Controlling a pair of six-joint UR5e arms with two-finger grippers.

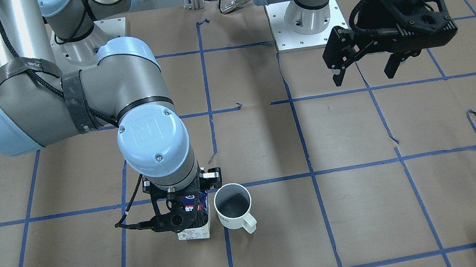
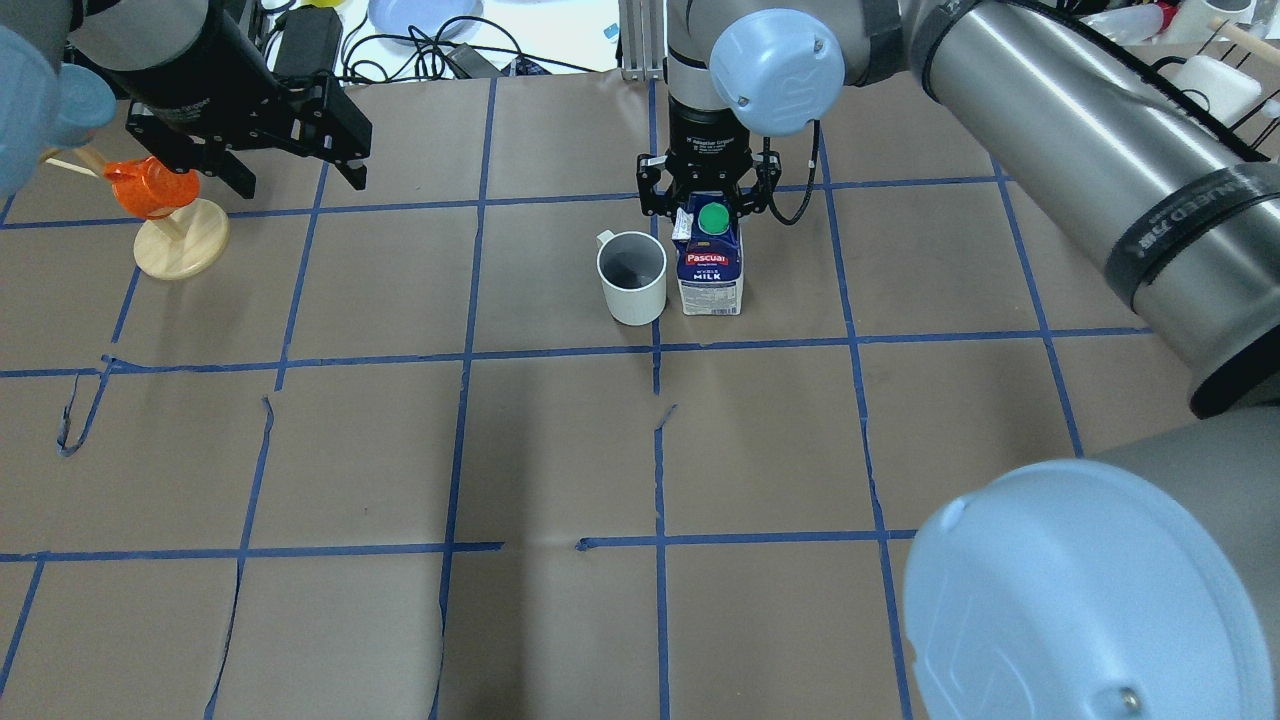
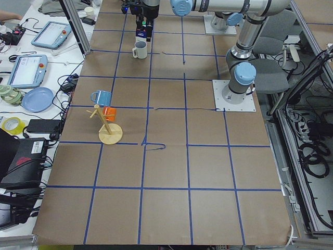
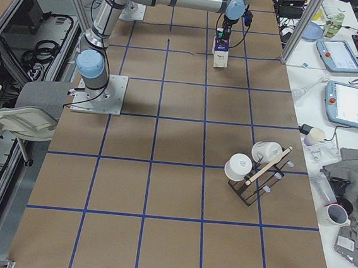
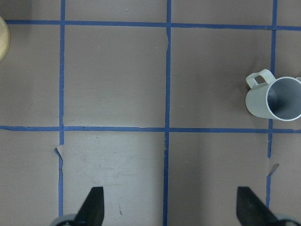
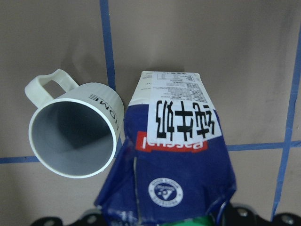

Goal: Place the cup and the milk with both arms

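Observation:
The milk (image 2: 710, 275), a blue and white carton with a green cap, stands upright on the brown paper. My right gripper (image 2: 708, 205) comes straight down over its top, with its jaws against the carton's sides; it also shows in the front view (image 1: 181, 213). The carton fills the middle of the right wrist view (image 6: 178, 155). The white cup (image 2: 632, 280) (image 1: 233, 206) stands upright just beside the carton, its handle pointing away from the robot. My left gripper (image 2: 300, 183) hangs open and empty above the table, well off to the cup's left. The cup shows at the right edge of the left wrist view (image 5: 275, 96).
An orange cup (image 2: 150, 190) hangs on a pale wooden stand (image 2: 180, 250) well away from my left gripper. A blue cup (image 3: 100, 97) hangs on the same stand. A black rack (image 4: 255, 170) with white cups stands near the table's right end. Blue tape lines cross the paper.

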